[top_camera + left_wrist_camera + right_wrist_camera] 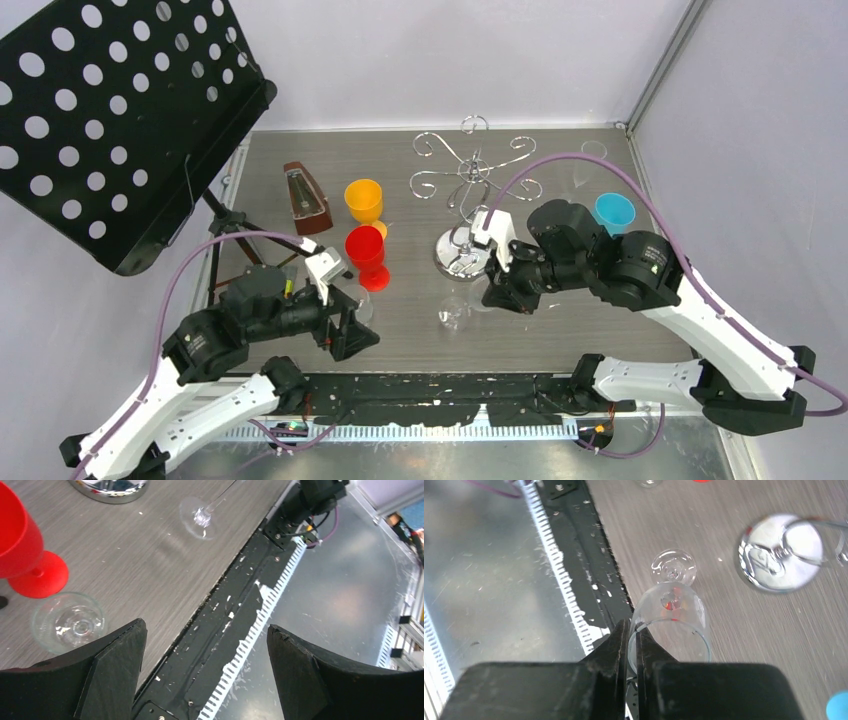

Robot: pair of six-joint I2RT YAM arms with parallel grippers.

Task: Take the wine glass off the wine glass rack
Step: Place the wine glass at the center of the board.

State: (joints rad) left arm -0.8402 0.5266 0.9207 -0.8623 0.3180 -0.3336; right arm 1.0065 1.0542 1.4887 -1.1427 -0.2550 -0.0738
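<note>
The chrome wine glass rack [470, 170] stands at the back middle of the table on its round mirrored base [781, 552], with no glass on its arms. My right gripper [631, 627] is shut on the rim of a clear wine glass [671, 612]. That glass is tilted near the table's front edge, in front of the rack, its foot [455, 312] pointing away from the gripper. A second clear wine glass [67, 622] stands upright on the table beside the left gripper [206, 630]. The left gripper is open with nothing between its fingers, out over the table's front edge.
A red goblet [367, 255] and an orange goblet [364, 200] stand left of the rack, with a brown metronome [306, 198] to the left of the orange one. A black perforated music stand [120, 120] fills the far left. A blue cup [614, 212] and a clear cup [592, 160] stand at the right.
</note>
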